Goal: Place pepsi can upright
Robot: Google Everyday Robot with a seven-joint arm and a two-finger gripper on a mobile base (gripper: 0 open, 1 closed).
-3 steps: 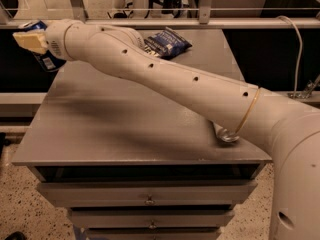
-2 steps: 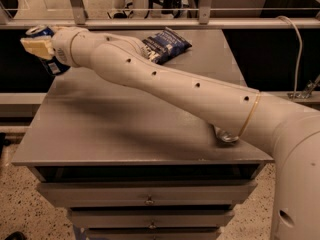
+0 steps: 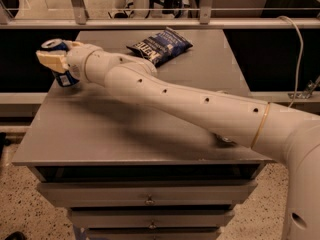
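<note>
The pepsi can (image 3: 62,64) is blue with a silver top and stands roughly upright at the left edge of the grey table (image 3: 125,129). My gripper (image 3: 56,60) is shut on the pepsi can, its cream fingers (image 3: 51,61) wrapped around the can's upper half. The can's blue bottom shows below the fingers, close to the tabletop; I cannot tell whether it touches. My white arm stretches from the lower right across the table to the can.
A dark blue crinkled chip bag (image 3: 161,45) lies at the back middle of the table. A silvery object (image 3: 224,139) peeks from under my arm at the right. Drawers (image 3: 148,199) sit below the tabletop. A rail runs behind the table.
My gripper has moved right and down with the can, from beyond the table's left back corner to over the table's left edge.
</note>
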